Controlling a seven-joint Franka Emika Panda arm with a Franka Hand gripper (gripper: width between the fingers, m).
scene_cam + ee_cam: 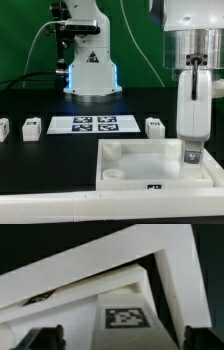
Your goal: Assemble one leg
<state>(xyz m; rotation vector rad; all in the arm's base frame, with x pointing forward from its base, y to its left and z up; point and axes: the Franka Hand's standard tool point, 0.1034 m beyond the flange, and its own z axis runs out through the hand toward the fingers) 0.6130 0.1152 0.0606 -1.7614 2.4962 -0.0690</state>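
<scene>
One blocky tagged white leg [191, 110] between open fingers of end effector [192, 157] over smooth square tray [140, 165]

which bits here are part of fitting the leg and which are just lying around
In the job: leg between the gripper's open fingers over the tray.

Lying about: spare legs, marker board.

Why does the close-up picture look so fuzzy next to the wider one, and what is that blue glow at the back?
Exterior view: fairly sharp; the blue glow is light around the arm's base, and the white tray stands bright against the dark table. Wrist view: soft and blurred, the leg sits very near the lens, its tag still readable, and the gripper fingertips are dark smudges.
</scene>
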